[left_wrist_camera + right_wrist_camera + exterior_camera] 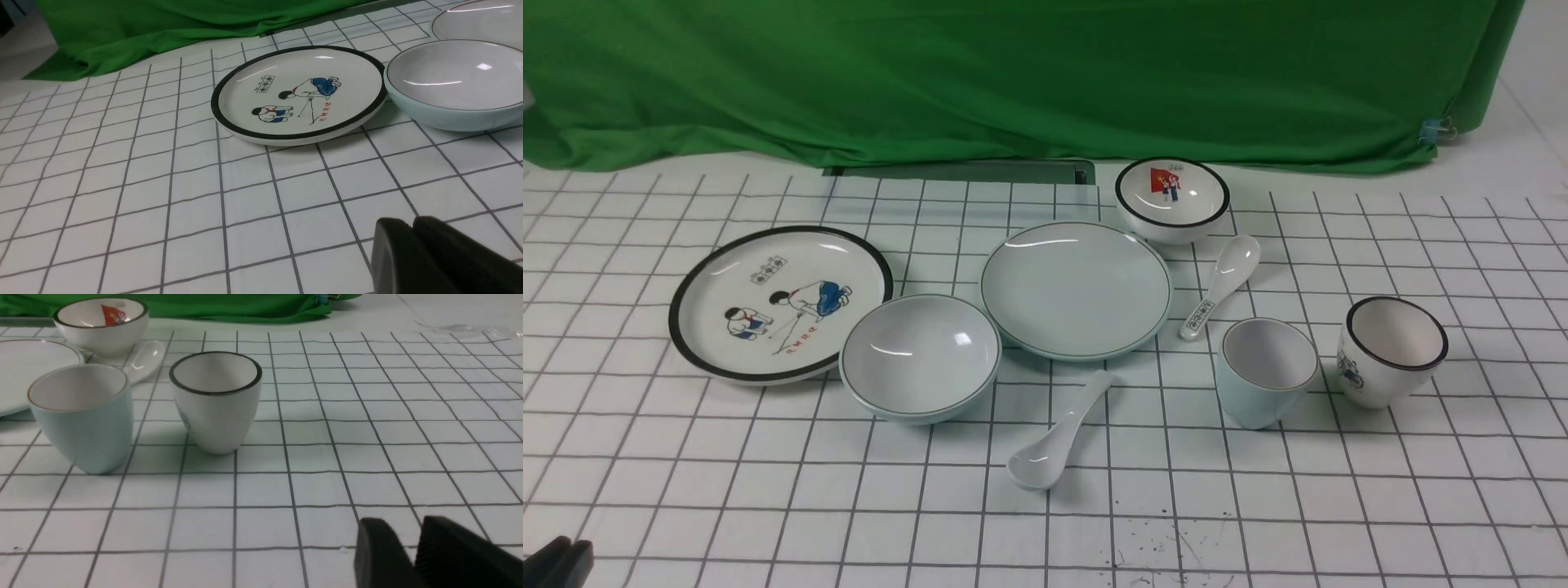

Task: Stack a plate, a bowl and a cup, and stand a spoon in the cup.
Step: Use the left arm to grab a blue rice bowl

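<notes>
Risk: black-rimmed cup (1395,351), frame-right of plain cup (1270,371), invites wrong pick; left gripper (410,224) clenched, right gripper (410,530) slightly parted, both empty.

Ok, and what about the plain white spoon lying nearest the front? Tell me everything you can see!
The spoon is a glossy white soup spoon, ceramic by its look, with no markings. It lies flat on the checked tablecloth, scoop facing up and empty. Its scoop is nearest the robot; its handle slants away to the right, ending just short of the plain plate. Nothing else touches it.
</notes>
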You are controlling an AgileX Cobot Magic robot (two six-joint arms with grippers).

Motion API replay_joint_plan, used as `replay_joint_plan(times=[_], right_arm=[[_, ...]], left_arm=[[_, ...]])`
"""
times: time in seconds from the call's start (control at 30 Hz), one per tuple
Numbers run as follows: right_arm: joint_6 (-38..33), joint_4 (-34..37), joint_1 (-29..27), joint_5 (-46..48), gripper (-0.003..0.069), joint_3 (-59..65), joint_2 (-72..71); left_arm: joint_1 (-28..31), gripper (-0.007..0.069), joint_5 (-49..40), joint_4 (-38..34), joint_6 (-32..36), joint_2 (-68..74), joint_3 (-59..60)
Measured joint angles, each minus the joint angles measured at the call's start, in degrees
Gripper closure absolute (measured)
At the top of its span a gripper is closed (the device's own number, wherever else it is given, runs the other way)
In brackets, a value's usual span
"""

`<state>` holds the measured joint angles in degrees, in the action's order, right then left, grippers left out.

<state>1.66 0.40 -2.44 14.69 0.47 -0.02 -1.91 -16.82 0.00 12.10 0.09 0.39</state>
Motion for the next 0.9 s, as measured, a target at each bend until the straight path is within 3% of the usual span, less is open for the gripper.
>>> replay_joint_plan(times=[0.3,0.47,0.6,0.67,0.77,0.83,0.9], right_arm=[[0.0,0.0,0.0,-1.2,0.0451,0.0,0.0],[0.0,0.0,0.0,-8.0,0.0441,0.0,0.0],[0.0,0.0,0.0,-20.7,0.0434,0.0,0.0],[0.1,-0.1,0.0,-31.6,0.0431,0.0,0.0],[1.0,-0.1,0.0,-37.9,0.0426,0.0,0.0],[5.8,-0.4,0.0,-43.6,0.0422,0.0,0.0],[10.0,-0.4,0.0,-47.0,0.0421,0.0,0.0]], left_arm=[[0.0,0.0633,0.5,0.0,0.0,0.0,0.0],[0.0,0.0633,8.7,0.0,0.2,0.0,0.0],[0.0,0.0633,21.2,1.3,0.2,0.0,0.0],[0.0,0.0633,28.9,2.7,0.2,0.0,0.0],[0.0,0.0633,33.0,3.9,0.2,0.0,0.0],[0.0,0.0633,36.9,4.7,0.0,0.0,0.0],[0.0,0.0633,40.5,4.5,-4.3,0.0,0.0]])
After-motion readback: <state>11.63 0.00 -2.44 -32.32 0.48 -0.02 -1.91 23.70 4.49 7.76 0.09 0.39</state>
